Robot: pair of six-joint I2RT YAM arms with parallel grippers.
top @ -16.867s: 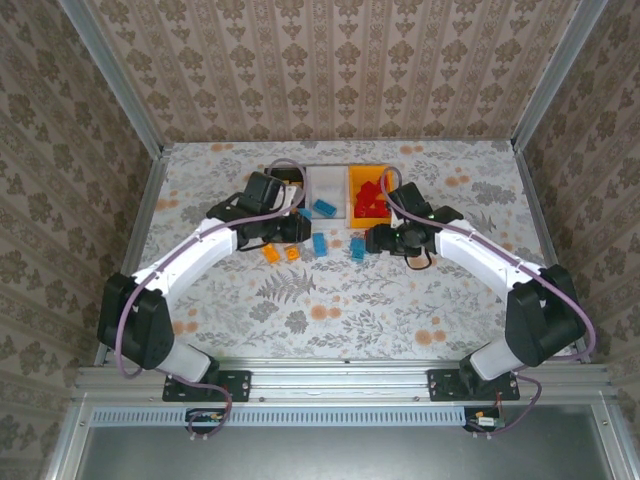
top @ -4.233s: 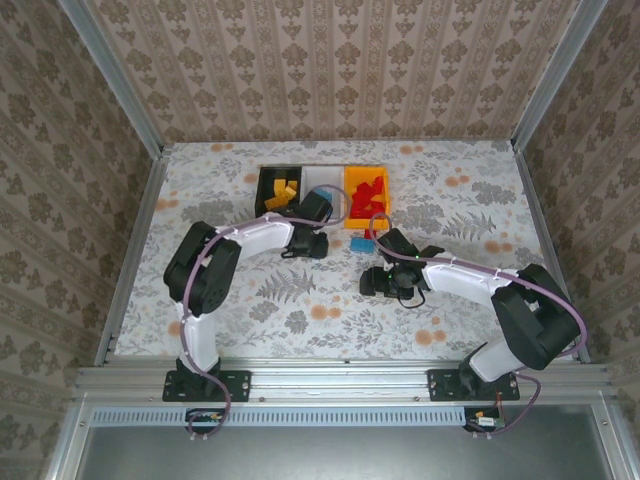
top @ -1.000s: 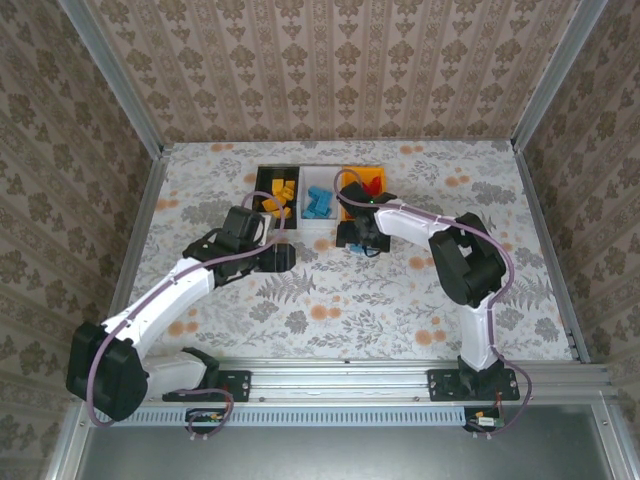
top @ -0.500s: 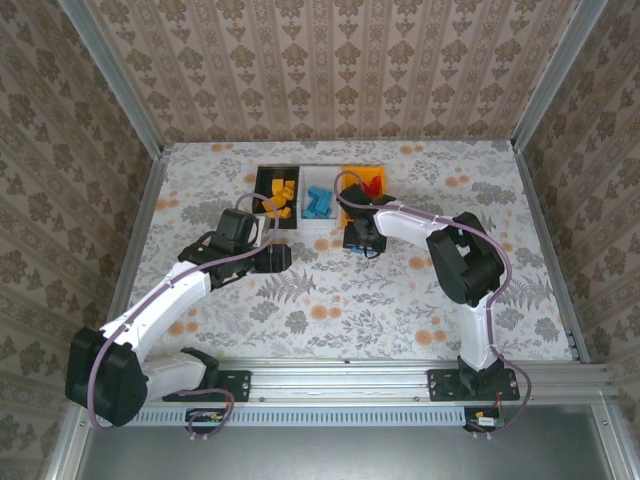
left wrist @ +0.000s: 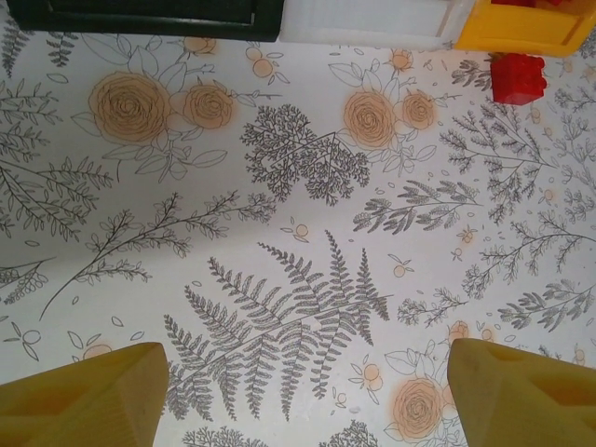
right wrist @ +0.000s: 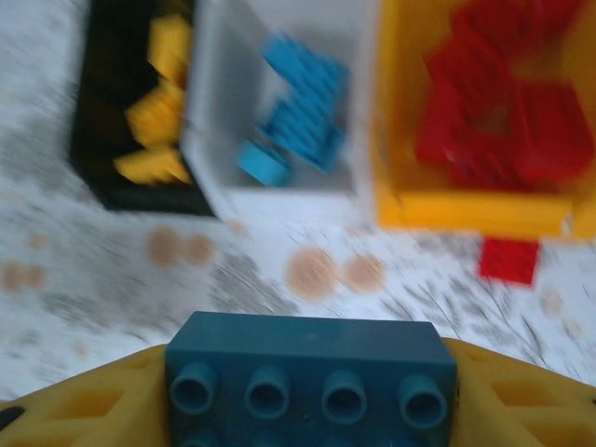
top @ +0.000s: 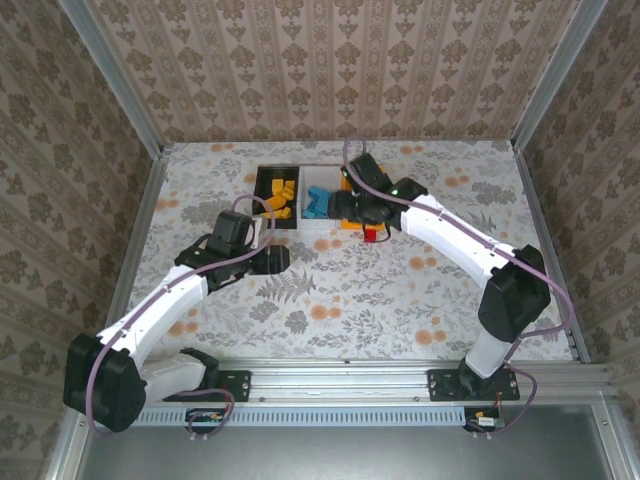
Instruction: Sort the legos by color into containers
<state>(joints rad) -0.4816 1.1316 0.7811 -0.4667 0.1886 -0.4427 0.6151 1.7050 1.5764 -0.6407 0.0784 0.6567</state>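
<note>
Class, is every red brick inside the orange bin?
No, one red brick lies on the tablecloth just outside the orange bin.

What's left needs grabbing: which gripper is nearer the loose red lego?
Right. The right gripper, holding a blue lego, hangs just left of the red lego; the left gripper is farther left, open.

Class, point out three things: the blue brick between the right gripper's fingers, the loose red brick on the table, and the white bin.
blue brick (right wrist: pixel 310 368): right wrist view, middle of its studded face.
red brick (left wrist: pixel 519 77): left wrist view, middle of its top.
white bin (right wrist: pixel 298 205): right wrist view, its near wall.
</note>
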